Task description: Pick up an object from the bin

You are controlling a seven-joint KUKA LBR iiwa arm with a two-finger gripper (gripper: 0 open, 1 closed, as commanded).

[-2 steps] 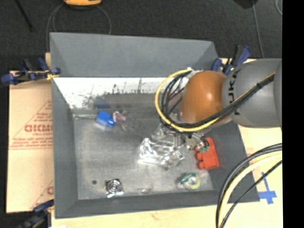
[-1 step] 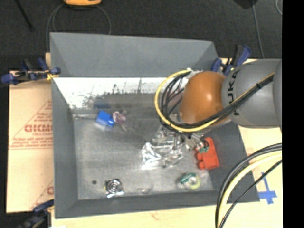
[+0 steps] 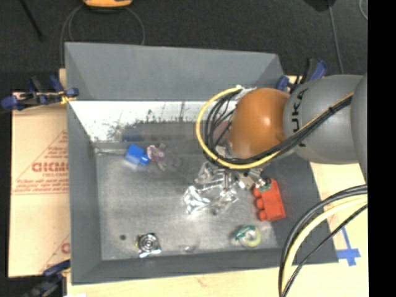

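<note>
The hand [image 3: 237,179] hangs over one crumpled silvery wrapper [image 3: 203,197], right of the bin's [image 3: 83,184] centre; clenched or released, I cannot tell; one red block [image 3: 270,200] lies just beside.

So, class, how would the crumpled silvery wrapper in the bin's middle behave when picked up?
The crumpled silvery wrapper looks thin and creased, so probably light and floppy. Its glossy folds may slip or crush; rolling seems unlikely.

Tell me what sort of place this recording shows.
Probably a robotics lab's grasping test cell: a KUKA arm reaches into a grey metal bin of small loose oddments, such as a red block.
</note>
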